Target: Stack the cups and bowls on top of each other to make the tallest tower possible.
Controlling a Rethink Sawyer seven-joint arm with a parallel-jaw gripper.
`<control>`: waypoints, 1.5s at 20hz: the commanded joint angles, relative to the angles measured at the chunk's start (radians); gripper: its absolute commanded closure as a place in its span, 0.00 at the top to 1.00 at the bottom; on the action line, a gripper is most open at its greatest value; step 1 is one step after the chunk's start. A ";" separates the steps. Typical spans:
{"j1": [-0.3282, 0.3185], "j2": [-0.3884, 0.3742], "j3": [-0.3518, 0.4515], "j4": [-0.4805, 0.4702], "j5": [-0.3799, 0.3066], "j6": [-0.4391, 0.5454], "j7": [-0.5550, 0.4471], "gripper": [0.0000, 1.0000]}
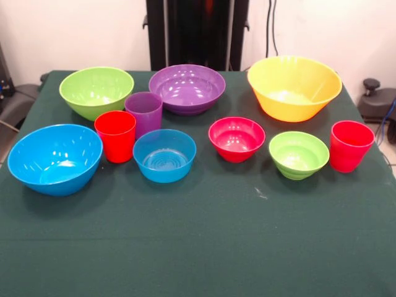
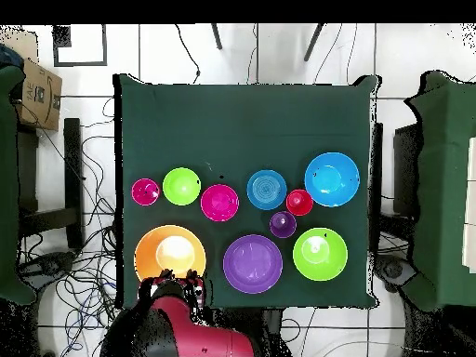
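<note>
Ten cups and bowls stand apart and unstacked on a green-covered table (image 1: 198,247). A large yellow bowl (image 1: 294,87), purple bowl (image 1: 187,88) and lime bowl (image 1: 96,91) line the robot's side. Overhead, the red arm's gripper (image 2: 180,279) sits at the yellow bowl's edge; whether it is open cannot be told.

Seven bowls (image 1: 187,88) and three cups (image 1: 116,136), all unstacked, on a green table (image 1: 204,247).
</note>
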 commanded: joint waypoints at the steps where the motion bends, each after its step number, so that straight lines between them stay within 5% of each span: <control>1: 0.068 0.110 -0.014 -0.109 -0.048 0.139 0.266 1.00; 15: 0.099 0.470 -0.076 -0.409 -0.148 0.061 0.323 1.00; 20: 0.070 0.573 -0.072 -0.421 -0.160 -0.091 0.315 1.00; 23: 0.000 0.643 -0.002 -0.400 -0.167 -0.255 0.278 1.00; 30: -0.022 0.700 0.006 -0.432 -0.198 -0.312 0.246 1.00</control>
